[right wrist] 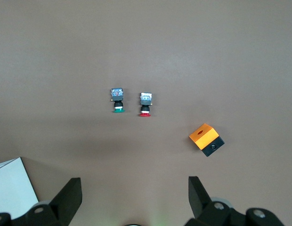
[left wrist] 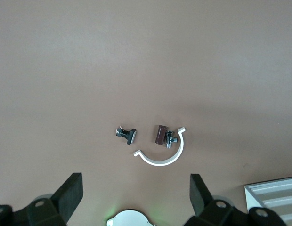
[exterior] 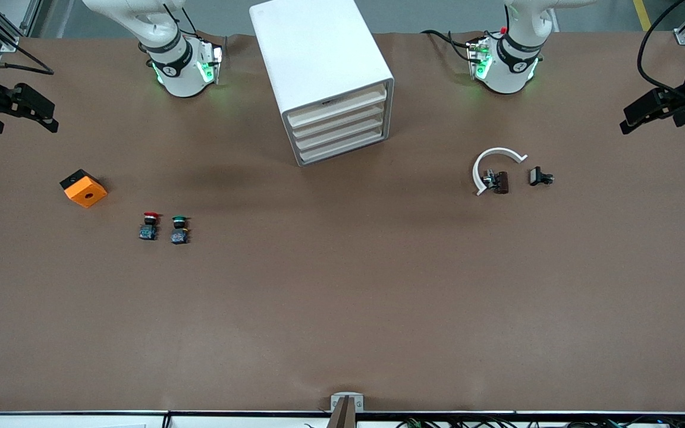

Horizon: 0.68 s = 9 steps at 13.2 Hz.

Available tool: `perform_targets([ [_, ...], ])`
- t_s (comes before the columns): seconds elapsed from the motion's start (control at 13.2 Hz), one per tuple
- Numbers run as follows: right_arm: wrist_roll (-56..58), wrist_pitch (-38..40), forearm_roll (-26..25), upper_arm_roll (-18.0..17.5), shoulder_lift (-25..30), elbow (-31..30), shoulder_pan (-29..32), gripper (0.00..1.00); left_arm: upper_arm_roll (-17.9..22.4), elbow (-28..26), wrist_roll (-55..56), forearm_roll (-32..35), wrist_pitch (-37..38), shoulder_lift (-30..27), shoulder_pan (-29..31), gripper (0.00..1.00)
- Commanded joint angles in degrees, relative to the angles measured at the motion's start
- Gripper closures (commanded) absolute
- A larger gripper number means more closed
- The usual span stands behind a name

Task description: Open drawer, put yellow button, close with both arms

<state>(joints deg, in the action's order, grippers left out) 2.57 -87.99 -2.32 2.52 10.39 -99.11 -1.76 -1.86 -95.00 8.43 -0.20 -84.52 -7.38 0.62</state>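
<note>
Drawer [exterior: 338, 106] shut, uppermost of four in white cabinet [exterior: 319, 53], top centre of frame. Left gripper [exterior: 631, 119] spread wide, empty, upper frame at left arm's end. Right gripper [exterior: 51, 117] likewise spread, empty, upper frame at right arm's end. Red-capped button [exterior: 149, 226] beside green-capped button [exterior: 179, 230], mid-frame, near orange box [exterior: 84, 188].

Even, bright overhead light gives sharp pictures, with soft shadows beside the cabinet [exterior: 324, 77] on the matte table [exterior: 342, 309].

High front camera, downward wrist cameras
</note>
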Motion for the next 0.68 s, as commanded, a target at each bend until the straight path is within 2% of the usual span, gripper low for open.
perform_targets([
  [0.0, 0.16, 1.06, 0.65, -0.14, -0.55, 1.47, 0.17, 0.00, 0.55, -2.64, 0.00, 0.11, -1.96, -1.50, -2.80, 0.00],
  [0.61, 0.16, 1.06, 0.65, -0.14, -0.63, 1.47, 0.17, 0.00, 0.20, -3.08, 0.10, 0.20, -2.49, -1.85, -3.08, 0.00],
])
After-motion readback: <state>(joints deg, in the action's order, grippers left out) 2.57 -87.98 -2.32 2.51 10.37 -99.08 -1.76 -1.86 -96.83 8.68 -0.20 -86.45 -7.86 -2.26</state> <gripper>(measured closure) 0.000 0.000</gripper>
